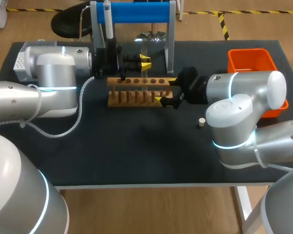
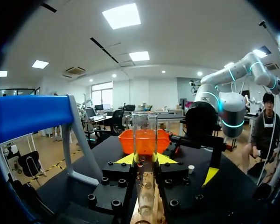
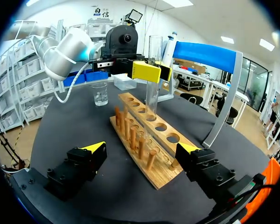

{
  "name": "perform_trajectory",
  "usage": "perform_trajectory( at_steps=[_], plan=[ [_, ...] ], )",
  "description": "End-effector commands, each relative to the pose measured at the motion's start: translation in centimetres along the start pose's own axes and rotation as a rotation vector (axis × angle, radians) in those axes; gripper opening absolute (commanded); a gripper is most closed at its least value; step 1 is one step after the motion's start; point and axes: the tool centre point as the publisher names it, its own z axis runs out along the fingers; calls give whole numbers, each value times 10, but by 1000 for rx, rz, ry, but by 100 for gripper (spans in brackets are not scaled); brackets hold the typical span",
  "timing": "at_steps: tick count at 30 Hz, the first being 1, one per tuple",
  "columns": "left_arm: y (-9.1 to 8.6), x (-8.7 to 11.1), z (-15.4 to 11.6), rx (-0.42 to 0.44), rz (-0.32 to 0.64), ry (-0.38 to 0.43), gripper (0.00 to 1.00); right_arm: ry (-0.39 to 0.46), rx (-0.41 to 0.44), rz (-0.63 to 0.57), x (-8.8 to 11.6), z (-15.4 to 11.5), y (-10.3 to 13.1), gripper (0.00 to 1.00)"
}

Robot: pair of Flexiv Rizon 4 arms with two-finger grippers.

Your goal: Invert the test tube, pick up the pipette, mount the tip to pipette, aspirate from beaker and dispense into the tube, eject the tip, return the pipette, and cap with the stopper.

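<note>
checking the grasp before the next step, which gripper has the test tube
The left gripper, behind the wooden rack: its yellow tips clamp the upright test tube from both sides. The right gripper stands open at the rack's end, holding nothing.

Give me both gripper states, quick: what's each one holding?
Left gripper: shut on the test tube, held upright at the wooden rack.
Right gripper: open, holding nothing, by the rack's end.

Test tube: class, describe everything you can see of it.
The test tube is clear glass, seemingly empty, open end up. It stands upright, its lower end in a hole of the wooden rack. The left pincer is shut on it, a yellow tip on each side.
</note>
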Motion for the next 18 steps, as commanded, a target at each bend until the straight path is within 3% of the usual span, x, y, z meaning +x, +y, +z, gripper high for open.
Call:
perform_trajectory(
  at_steps=[1, 18],
  plan=[
    [5, -3, 2, 4, -3, 10, 0, -1, 0, 0, 0, 1, 0, 100],
    [10, -4, 4, 0, -12, 22, 0, -1, 0, 0, 0, 1, 0, 100]
  ],
)
